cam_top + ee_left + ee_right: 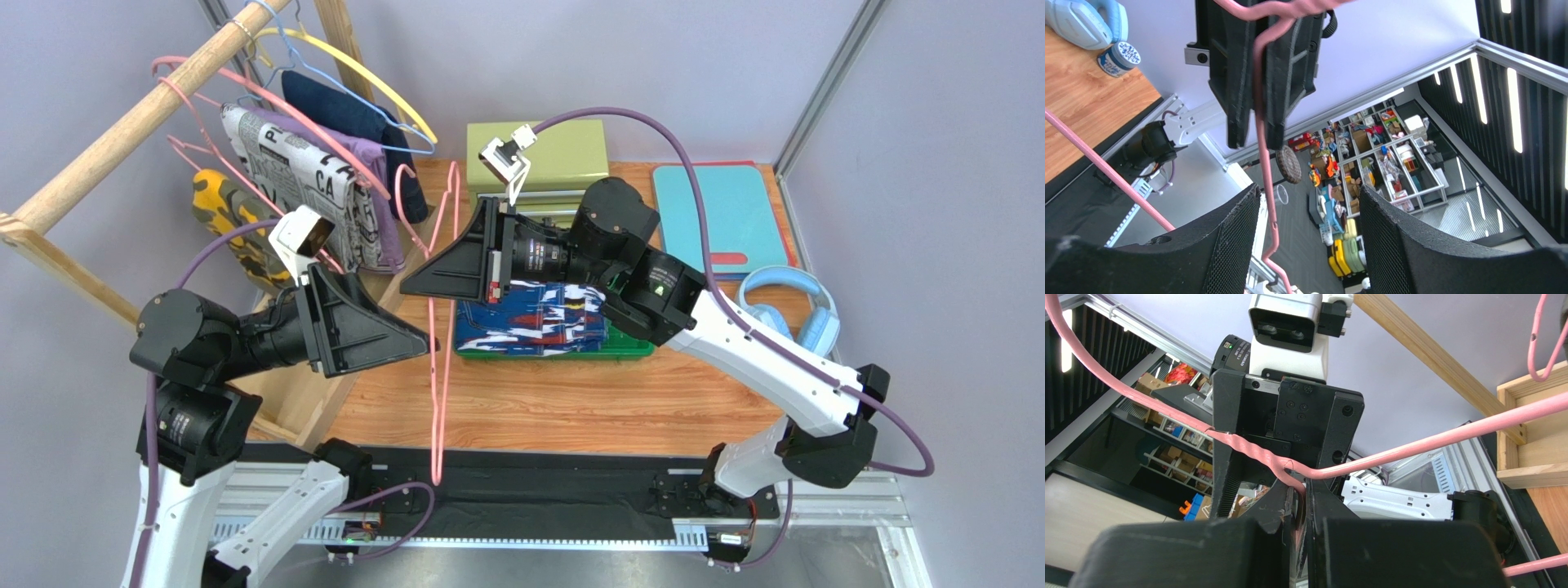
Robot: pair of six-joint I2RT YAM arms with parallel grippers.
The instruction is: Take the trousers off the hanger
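Note:
The pink wire hanger [439,368] hangs bare in the air between my two grippers, its hook up at the back. My right gripper [409,283] is shut on its twisted neck; the right wrist view shows the wire [1389,454] pinched between the closed fingers [1300,505]. My left gripper [423,341] is open, its jaws wide apart [1309,245], with the hanger's wire [1260,153] running between them close to the left finger, not gripped. The blue print trousers [540,316] lie folded on a green tray [632,350], off the hanger, under the right arm.
A wooden rack [135,116] at the left carries other hangers and garments, among them a newspaper-print one [301,184] and a camouflage one [221,202]. An olive box [558,153], a teal board [718,208] and blue headphones [785,312] sit at the back right.

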